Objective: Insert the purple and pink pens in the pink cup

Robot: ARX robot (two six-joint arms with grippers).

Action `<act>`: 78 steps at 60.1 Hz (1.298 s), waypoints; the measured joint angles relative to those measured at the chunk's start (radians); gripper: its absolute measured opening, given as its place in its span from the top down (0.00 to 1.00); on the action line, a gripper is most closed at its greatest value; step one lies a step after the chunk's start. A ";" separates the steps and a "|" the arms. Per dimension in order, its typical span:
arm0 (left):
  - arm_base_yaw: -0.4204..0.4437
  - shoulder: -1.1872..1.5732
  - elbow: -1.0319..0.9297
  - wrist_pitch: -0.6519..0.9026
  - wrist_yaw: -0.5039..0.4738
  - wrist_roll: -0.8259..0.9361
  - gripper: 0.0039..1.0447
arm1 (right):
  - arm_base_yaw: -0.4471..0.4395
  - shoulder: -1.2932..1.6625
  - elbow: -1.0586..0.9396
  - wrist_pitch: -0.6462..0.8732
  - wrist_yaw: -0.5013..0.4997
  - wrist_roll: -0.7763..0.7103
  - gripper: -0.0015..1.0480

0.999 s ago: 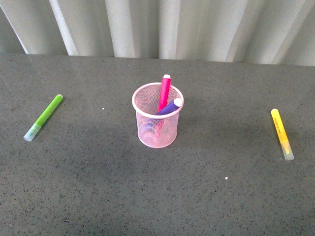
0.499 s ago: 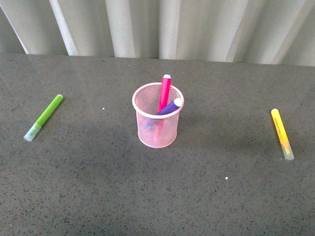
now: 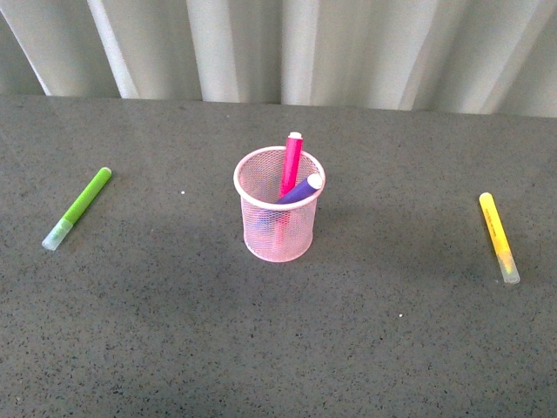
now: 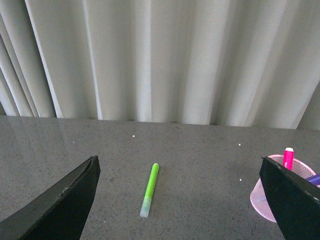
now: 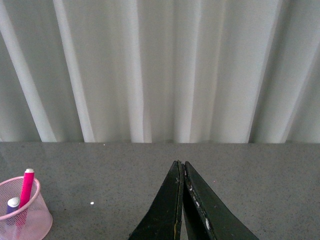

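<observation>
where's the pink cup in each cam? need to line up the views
Front view: pink cup stands mid-table, pink and purple pens inside.
Left wrist view: cup at the right edge, partly hidden behind a gripper finger.
Right wrist view: cup in the bottom-left corner, cut off by the frame.
Shared landmark: the pink pen sticking up above the rim, seen in all three.

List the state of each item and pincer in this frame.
pink pen: standing in the cup, leaning
purple pen: in the cup, tilted against the rim
pink cup: upright, holding both pens
green marker: lying flat, capped
yellow marker: lying flat, capped
left pincer: open, empty
right pincer: shut, empty
</observation>
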 joint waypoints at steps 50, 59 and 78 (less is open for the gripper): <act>0.000 0.000 0.000 0.000 0.000 0.000 0.06 | 0.000 -0.251 0.000 -0.258 0.000 0.000 0.97; 0.000 0.000 0.000 0.000 0.000 0.000 0.06 | 0.000 -0.252 0.000 -0.258 0.000 0.000 0.97; 0.000 0.000 0.000 0.000 0.000 0.000 0.06 | 0.000 -0.252 0.000 -0.258 0.000 0.000 0.23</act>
